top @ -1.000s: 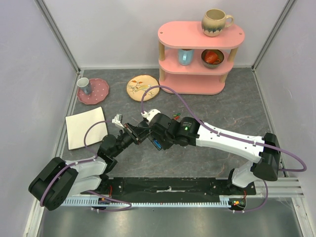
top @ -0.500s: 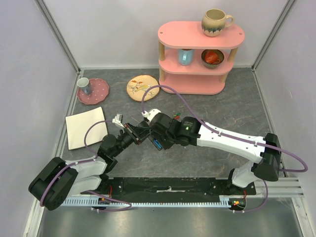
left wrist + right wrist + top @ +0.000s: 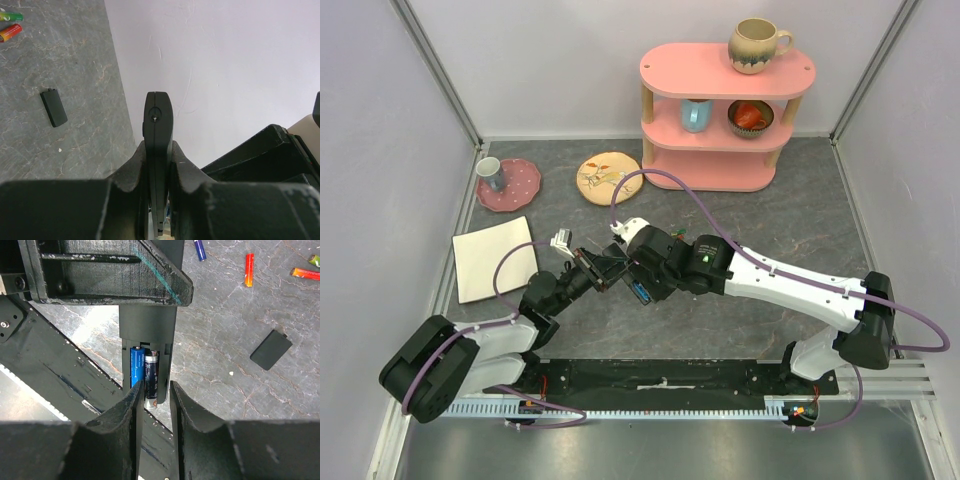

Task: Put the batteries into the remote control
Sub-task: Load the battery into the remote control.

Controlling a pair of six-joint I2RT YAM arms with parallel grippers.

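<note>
top view: the right gripper (image 3: 632,283) stays beside the remote control (image 3: 610,268). left wrist: the left gripper (image 3: 158,155) clamps it edge-on, with loose batteries (image 3: 11,32) at 11 o'clock. right wrist: the right jaws are easing narrowly apart around a dark cell (image 3: 151,377) not yet fully seated beside a blue cell (image 3: 137,367).

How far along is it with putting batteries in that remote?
Done: a blue battery lies inside the open remote, with a dark battery beside it not yet fully seated. In hand: the left pincer grips the remote while the right pincer stands slightly open around the dark one's end. Left: the cover lies on the table, not yet refitted.
</note>
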